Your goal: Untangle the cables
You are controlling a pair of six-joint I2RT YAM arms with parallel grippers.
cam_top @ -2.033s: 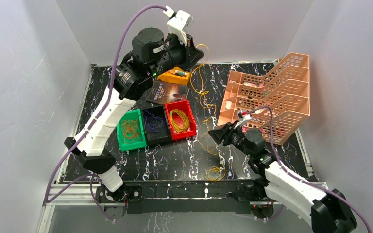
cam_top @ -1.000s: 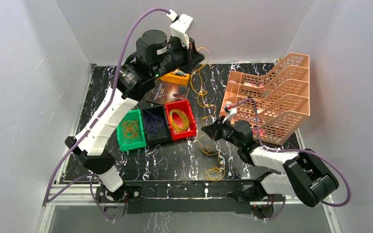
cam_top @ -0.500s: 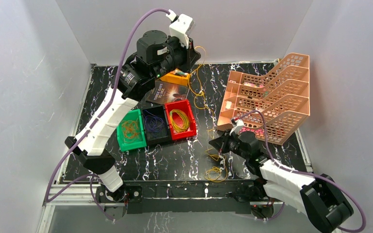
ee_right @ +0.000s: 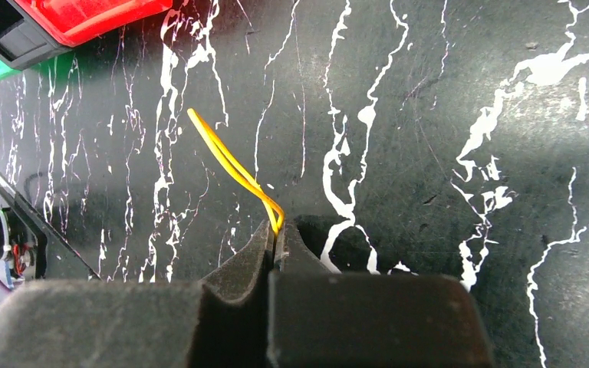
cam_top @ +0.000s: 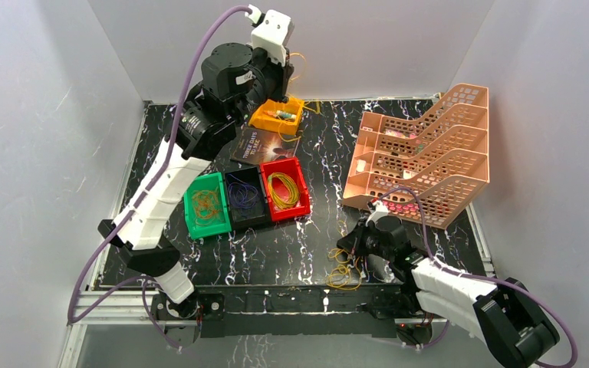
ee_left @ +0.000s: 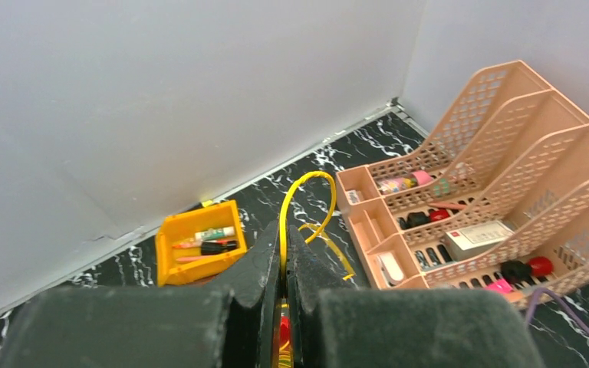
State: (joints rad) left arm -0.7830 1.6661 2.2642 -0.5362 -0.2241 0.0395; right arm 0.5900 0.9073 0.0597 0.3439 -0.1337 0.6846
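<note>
Since the left gripper [ee_left: 284, 241] pinches a yellow loop [ee_left: 309, 175] high and the right gripper [ee_right: 276, 234] nips a strand [ee_right: 230, 162] low, part them slowly lest the cables [cam_top: 342, 274] knot.

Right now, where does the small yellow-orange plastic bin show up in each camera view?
Top external: the small yellow-orange plastic bin sits at the far middle of the table, beyond the red bin.
Left wrist: the bin is lower left of centre, near the back wall, left of the yellow cable loop.
Right wrist: not in it.
Shared landmark: the black white-veined marble tabletop, seen in all three views.
</note>
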